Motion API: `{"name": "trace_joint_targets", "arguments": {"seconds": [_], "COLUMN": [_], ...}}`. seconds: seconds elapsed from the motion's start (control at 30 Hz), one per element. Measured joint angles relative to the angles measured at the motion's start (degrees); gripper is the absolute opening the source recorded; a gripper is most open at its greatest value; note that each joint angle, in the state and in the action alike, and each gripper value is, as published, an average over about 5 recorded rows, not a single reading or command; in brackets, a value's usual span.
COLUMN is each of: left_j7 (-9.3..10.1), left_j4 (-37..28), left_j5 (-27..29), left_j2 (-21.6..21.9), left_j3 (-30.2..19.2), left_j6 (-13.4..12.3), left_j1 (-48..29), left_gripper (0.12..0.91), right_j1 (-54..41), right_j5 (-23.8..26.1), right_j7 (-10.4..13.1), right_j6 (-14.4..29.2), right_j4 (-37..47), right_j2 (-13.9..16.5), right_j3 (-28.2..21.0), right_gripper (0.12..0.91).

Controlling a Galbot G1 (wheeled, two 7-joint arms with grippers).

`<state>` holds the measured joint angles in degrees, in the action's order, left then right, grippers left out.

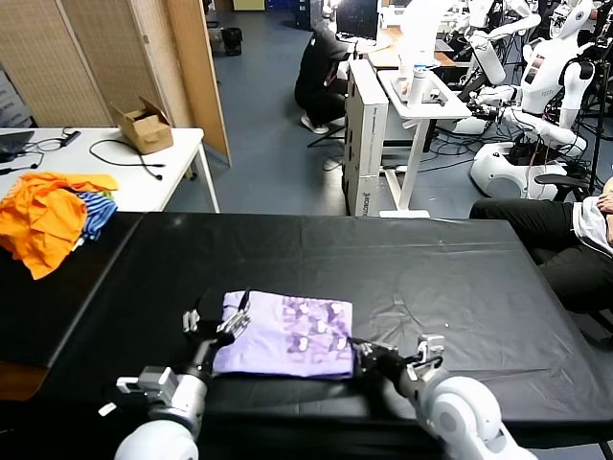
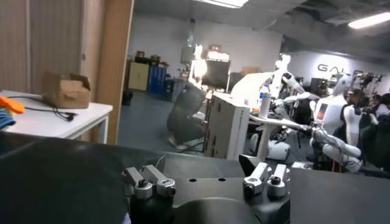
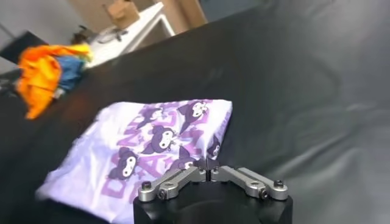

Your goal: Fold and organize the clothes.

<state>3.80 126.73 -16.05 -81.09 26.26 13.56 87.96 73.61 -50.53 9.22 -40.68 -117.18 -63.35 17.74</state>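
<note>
The lavender T-shirt [image 1: 287,335] lies folded into a rectangle on the black table [image 1: 460,278], purple print facing up. It also shows in the right wrist view [image 3: 152,146]. My left gripper [image 1: 218,317] is open at the shirt's left edge; in the left wrist view the left gripper [image 2: 204,167] faces out over the table and the shirt is hidden there. My right gripper [image 1: 364,353] is at the shirt's right near edge. In the right wrist view the right gripper [image 3: 207,164] has its tips closed together on the shirt's hem.
A heap of orange and blue-striped garments [image 1: 53,216] lies at the table's far left corner. A white side table [image 1: 115,168] with a cardboard box [image 1: 144,125] stands behind it. A seated person [image 1: 565,240] is beside the table's right edge.
</note>
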Motion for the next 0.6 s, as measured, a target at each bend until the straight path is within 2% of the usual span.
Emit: {"name": "trace_joint_targets", "arguments": {"seconds": [0.17,0.27,0.47,0.53,0.6], "left_j7": [0.0,-0.01,0.29,0.81,1.23], "left_j4": [-0.18,-0.44,-0.73,-0.66,-0.41], "left_j5": [0.0,-0.01,-0.03,-0.04,-0.06], "left_j2": [-0.08,-0.16,-0.62,-0.48,-0.03], "left_j3": [0.38,0.58,0.64,0.71,0.96], "left_j6": [-0.29,-0.58,-0.82,-0.67,-0.3], "left_j1": [0.26,0.32,0.36,0.64,1.15], "left_gripper": [0.907,0.907,0.907,0.907,0.907], "right_j1": [-0.12,0.4,2.77,4.29,6.42], "right_j5": [1.69,2.62,6.35,8.7,11.79], "right_j7": [-1.48,-1.81,-1.51,-2.26,-3.38], "right_j6": [-0.07,-0.49,1.09,3.24,6.44], "right_j4": [0.09,-0.59,-3.3,-4.91,-6.75], "right_j2": [1.61,2.38,3.3,3.36,3.19], "right_j3": [1.21,1.74,3.41,4.33,5.34], "right_gripper": [0.143,0.227,0.595,0.724,0.817]}}
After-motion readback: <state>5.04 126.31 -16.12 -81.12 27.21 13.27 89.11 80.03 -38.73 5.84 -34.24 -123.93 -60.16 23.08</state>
